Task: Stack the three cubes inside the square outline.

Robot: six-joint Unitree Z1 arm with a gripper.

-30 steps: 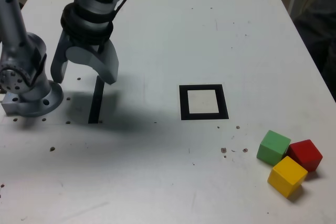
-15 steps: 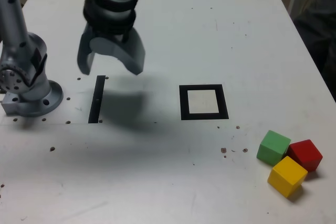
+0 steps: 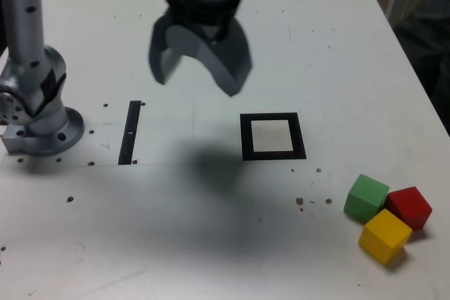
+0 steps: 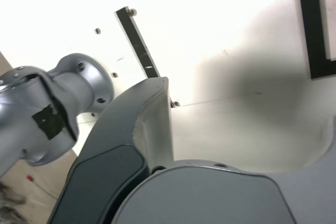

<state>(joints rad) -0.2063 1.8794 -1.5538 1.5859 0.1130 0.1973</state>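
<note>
Swinging rightward in the exterior view, the empty gripper [image 3: 200, 79] hangs spread wide above the table [image 3: 330, 47], near the square outline [image 3: 273, 136]. Three cubes [image 3: 387, 212], clustered well apart from it, look light, rigid; grip flat opposite faces.

A white, speckled table [image 3: 211, 244] fills the brightly lit scene.

- The three cubes [image 3: 387, 216] sat clustered, touching, toward the exterior view's lower right of the square outline [image 3: 273, 136].
- The thin strip [image 3: 130, 132] lay well to the outline's left in that view.
- The arm's base [image 3: 39, 121] stood farther left, beyond the strip.
</note>
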